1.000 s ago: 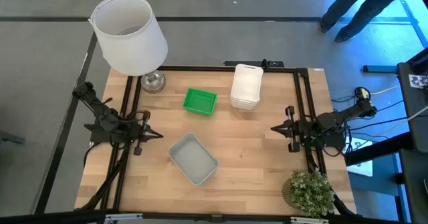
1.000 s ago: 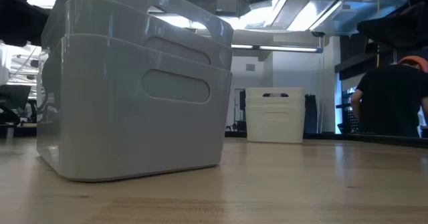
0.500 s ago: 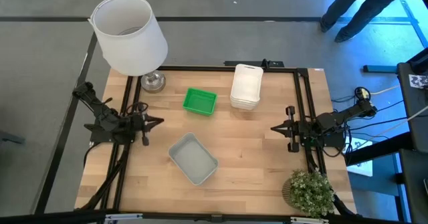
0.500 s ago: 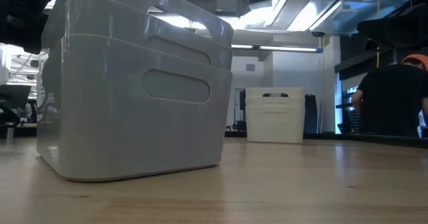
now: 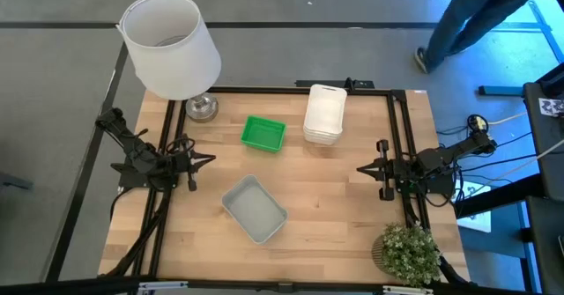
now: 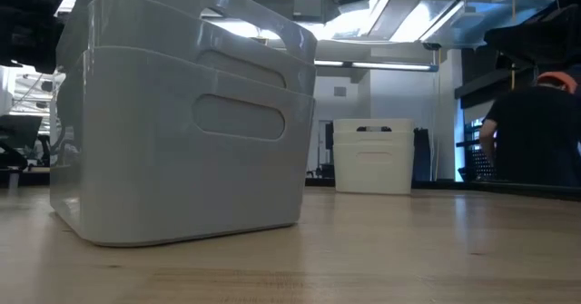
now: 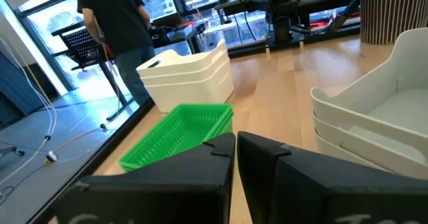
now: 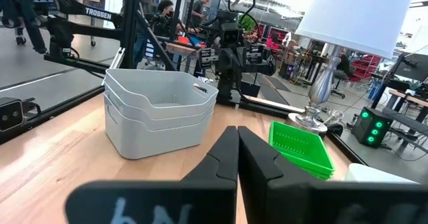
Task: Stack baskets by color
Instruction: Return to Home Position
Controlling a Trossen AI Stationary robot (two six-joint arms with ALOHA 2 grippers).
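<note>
Three stacks of small, shallow, round-cornered rectangular plastic baskets are set out on the pale wooden table (image 5: 344, 216). The bright green stack (image 5: 263, 134) is placed toward the far side, near the silver base of a lamp topped by a large white cylindrical lampshade (image 5: 169, 44). The opaque white stack (image 5: 323, 114) is found just beside the green one, on its right, close to the far edge and not touching it. The opaque grey stack (image 5: 254, 209) is set well apart from both, nearer the front edge and turned at an angle; its nested rims are seen in the low view.

The left gripper (image 5: 208, 160) is held at the table's left side, pointed inward, its fingers (image 7: 200, 164) pressed together on nothing. The right gripper (image 5: 360, 168) is held at the right side, pointed inward, likewise closed and empty.

A small potted plant (image 5: 407, 251) is placed at the front right corner. A person (image 5: 480, 9) is seen on the floor beyond the far right corner.
</note>
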